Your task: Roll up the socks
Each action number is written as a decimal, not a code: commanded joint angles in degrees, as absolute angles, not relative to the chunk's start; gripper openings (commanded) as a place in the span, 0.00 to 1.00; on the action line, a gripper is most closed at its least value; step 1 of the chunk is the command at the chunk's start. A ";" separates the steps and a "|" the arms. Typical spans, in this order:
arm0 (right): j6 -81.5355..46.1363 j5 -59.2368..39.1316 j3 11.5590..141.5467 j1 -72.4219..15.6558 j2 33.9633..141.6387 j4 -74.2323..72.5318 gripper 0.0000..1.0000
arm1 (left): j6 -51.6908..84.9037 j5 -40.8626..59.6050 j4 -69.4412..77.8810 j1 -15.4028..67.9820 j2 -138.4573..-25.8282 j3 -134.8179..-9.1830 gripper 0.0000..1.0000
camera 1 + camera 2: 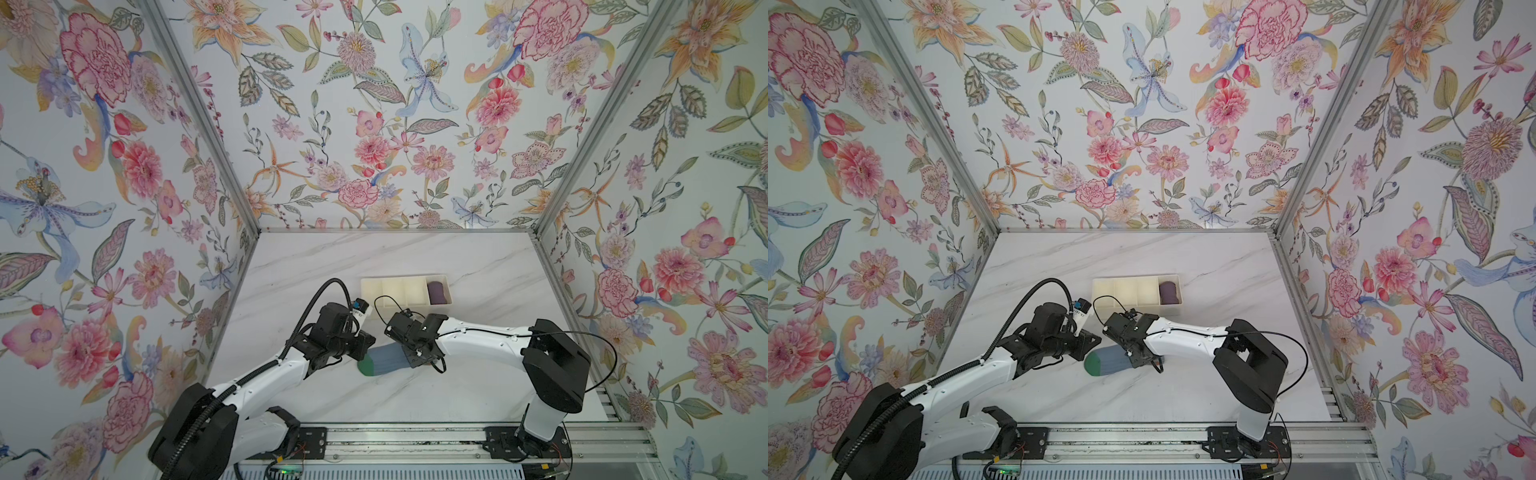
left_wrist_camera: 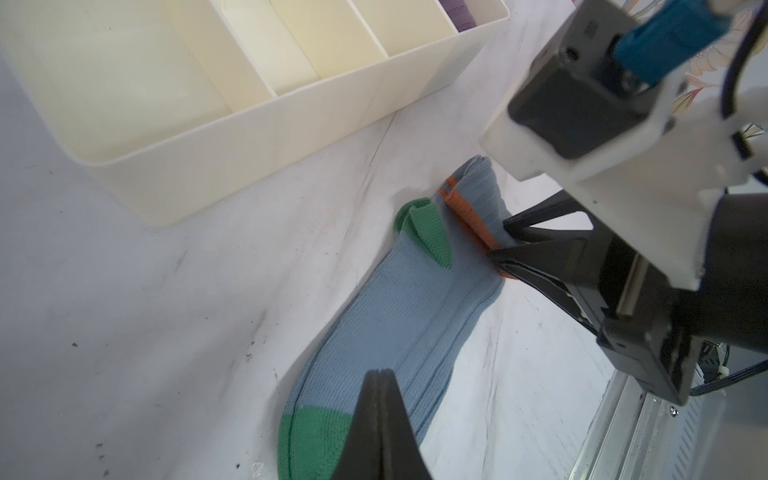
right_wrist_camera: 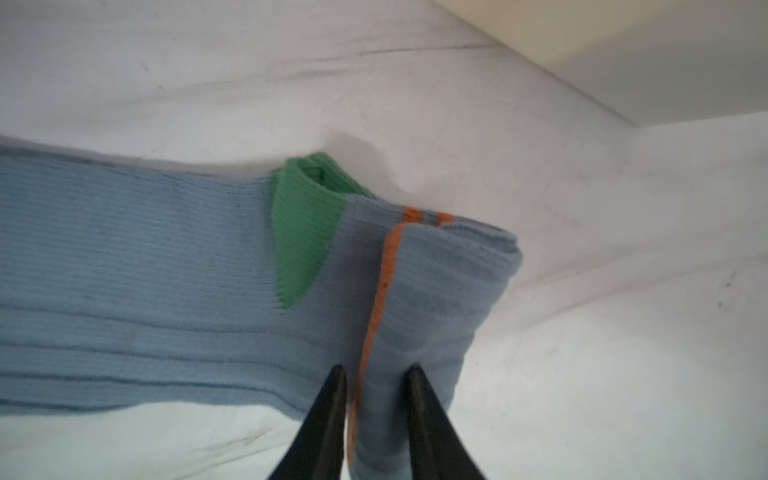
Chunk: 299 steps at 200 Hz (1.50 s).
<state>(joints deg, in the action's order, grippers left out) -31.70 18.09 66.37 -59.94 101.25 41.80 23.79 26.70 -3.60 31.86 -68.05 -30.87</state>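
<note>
both top views look down from high above the near edge of the table (image 1: 478,266), facing the back wall (image 1: 374,124). they sit side by side, far enough off to share the whole tabletop, the tray (image 1: 392,291) and the socks (image 1: 384,361). the left wrist camera sits close behind the left gripper (image 2: 377,374), looking along it over the socks to the tray and the right gripper (image 2: 498,245). the right wrist camera is nearest of all, right over the socks' folded end, with a tray corner at the frame's edge.
</note>
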 commanded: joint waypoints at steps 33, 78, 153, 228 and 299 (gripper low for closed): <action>-30.90 12.44 61.32 -58.39 98.57 35.50 0.30 | 22.82 27.42 -2.82 31.31 -68.82 -29.97 0.02; -30.42 5.91 53.70 -54.75 94.14 27.00 0.31 | 22.74 27.77 -3.17 31.31 -69.59 -30.36 0.02; -29.91 -6.62 41.31 -47.60 82.14 12.68 0.40 | 23.09 27.51 -3.76 32.23 -71.34 -32.26 0.00; -30.33 -11.56 38.92 -44.48 74.43 9.88 0.43 | 23.79 25.32 -2.76 36.94 -75.96 -37.13 0.00; -37.28 -10.57 32.21 -31.29 65.83 13.33 0.24 | 24.91 24.67 2.93 46.51 -84.12 -44.66 0.00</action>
